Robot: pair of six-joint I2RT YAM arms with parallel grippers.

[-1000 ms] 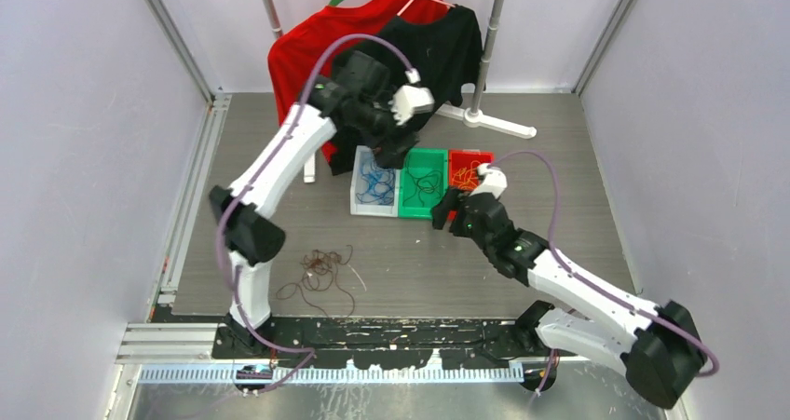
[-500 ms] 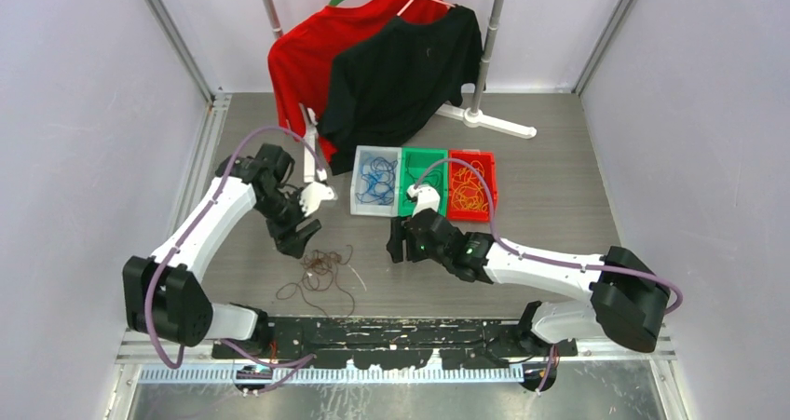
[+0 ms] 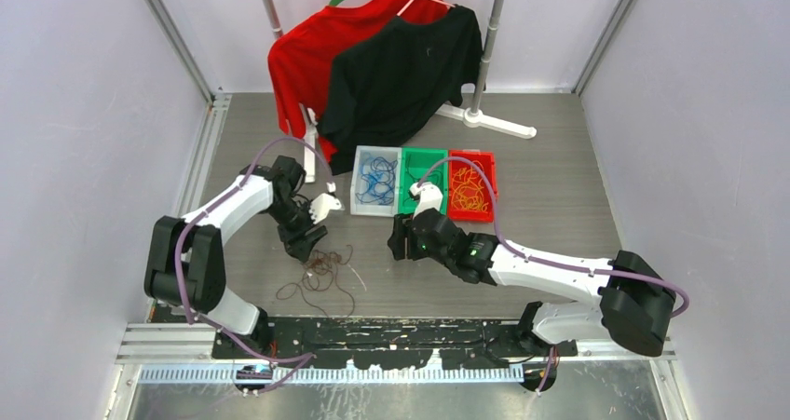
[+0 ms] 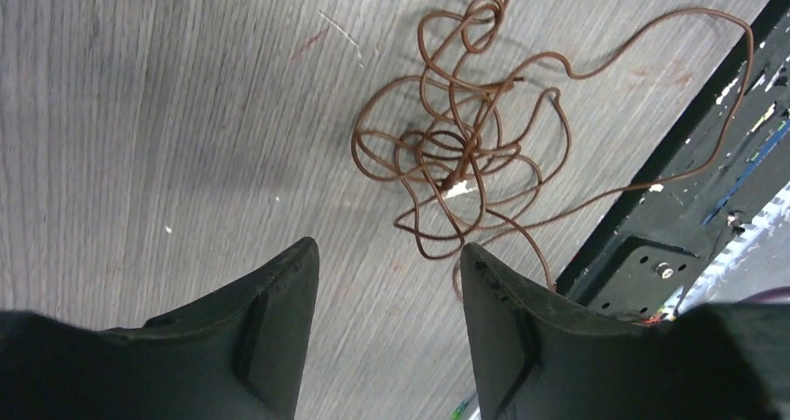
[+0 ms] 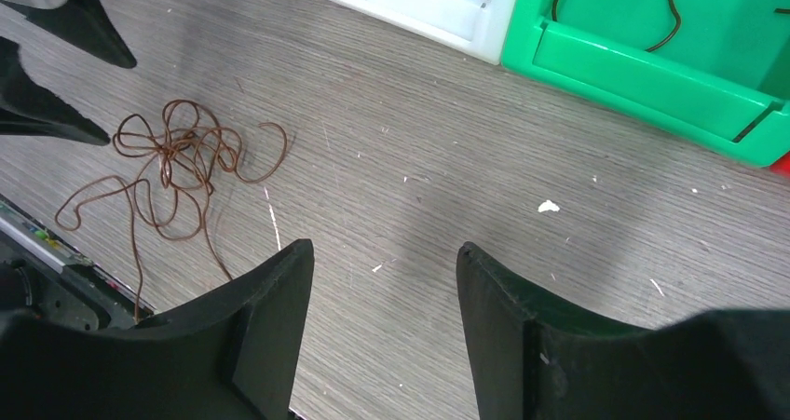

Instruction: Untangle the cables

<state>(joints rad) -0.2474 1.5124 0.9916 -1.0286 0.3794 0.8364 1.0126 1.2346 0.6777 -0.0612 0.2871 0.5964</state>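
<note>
The left arm is swinging back from the far bins, and the left pincer (image 3: 306, 241) is now hovering just beyond the brown cable tangle (image 3: 320, 273), which is lying on the tabletop (image 3: 559, 178) near the front edge, left of centre. The right pincer (image 3: 398, 240) is drifting left toward the same tangle. Both pincers are standing moderately apart, gripping nothing. Other cables are already sitting in the white bin (image 3: 359, 206), green bin (image 3: 421, 152) and red bin (image 3: 470, 154), so this knot is probably next.
</note>
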